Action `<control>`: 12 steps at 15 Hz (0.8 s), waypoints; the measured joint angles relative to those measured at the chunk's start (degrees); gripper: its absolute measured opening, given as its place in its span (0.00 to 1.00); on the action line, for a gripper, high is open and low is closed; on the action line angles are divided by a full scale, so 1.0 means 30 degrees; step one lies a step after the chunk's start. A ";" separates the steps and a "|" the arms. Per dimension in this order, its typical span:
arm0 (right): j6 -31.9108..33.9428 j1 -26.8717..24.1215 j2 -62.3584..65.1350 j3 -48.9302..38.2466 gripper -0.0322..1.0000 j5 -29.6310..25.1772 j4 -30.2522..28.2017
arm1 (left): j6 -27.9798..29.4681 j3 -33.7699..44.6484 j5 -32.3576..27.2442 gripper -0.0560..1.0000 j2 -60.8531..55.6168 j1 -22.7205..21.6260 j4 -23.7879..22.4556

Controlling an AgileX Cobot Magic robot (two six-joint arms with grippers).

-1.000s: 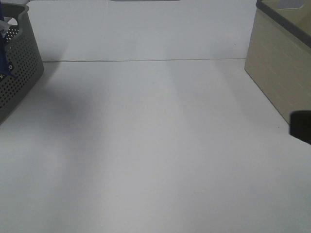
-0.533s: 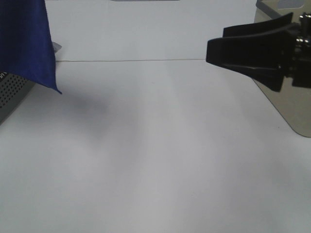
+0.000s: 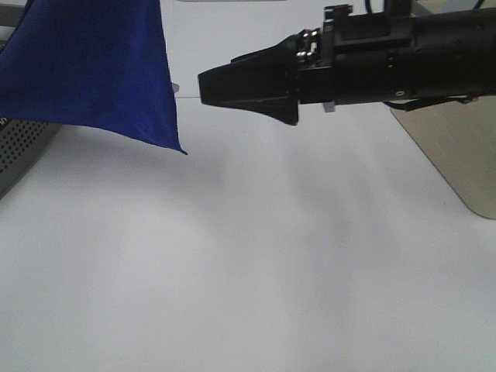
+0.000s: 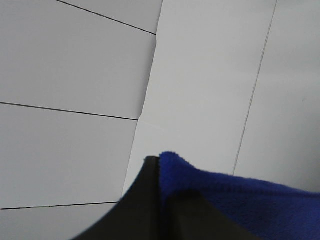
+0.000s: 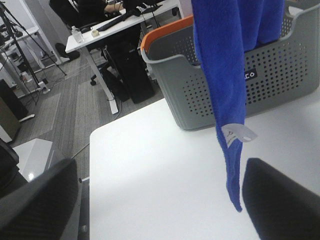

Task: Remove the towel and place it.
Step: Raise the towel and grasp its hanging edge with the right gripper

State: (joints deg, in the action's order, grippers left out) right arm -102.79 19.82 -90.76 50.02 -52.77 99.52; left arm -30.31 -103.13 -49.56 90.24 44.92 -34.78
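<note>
The royal-blue towel (image 3: 93,66) hangs in the air at the upper left of the exterior view, its lowest corner over the white table. In the left wrist view my left gripper (image 4: 159,172) is shut on the towel's (image 4: 240,200) upper edge. The right gripper (image 3: 203,87) reaches in from the right, its tip a short way right of the hanging cloth. In the right wrist view its fingers (image 5: 40,200) stand wide apart and open, with the towel (image 5: 225,75) and its white tag (image 5: 237,134) hanging just ahead of them.
A grey perforated basket (image 3: 15,155) sits at the left edge; the right wrist view shows it (image 5: 280,85) behind the towel, with an orange rim. A beige basket (image 3: 457,155) stands at the right. White table (image 3: 248,271) lies below.
The towel has moved away from the grey basket and swung rightward. The right arm has come in from the right edge and reached left toward it, its jaws opening wider.
</note>
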 joint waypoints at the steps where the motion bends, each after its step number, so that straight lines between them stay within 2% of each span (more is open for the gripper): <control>1: 0.0000 0.0573 -0.1108 0.0726 0.87 0.0248 0.0000 | 0.0000 -0.0038 -0.0038 0.05 0.0000 0.0000 -0.0115; 7: -0.0134 0.1833 -0.3724 0.2082 0.87 0.0363 0.0000 | 0.0382 -0.0038 -0.0038 0.05 0.0000 0.0000 -0.0172; 12: -0.0554 0.2063 -0.5099 0.3189 0.87 0.0764 0.0019 | 0.1070 -0.0038 -0.0019 0.05 0.0000 0.0000 -0.0172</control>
State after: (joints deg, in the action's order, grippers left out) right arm -104.45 26.01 -106.05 59.59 -50.48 99.58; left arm -27.10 -103.25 -49.62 90.24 44.92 -35.29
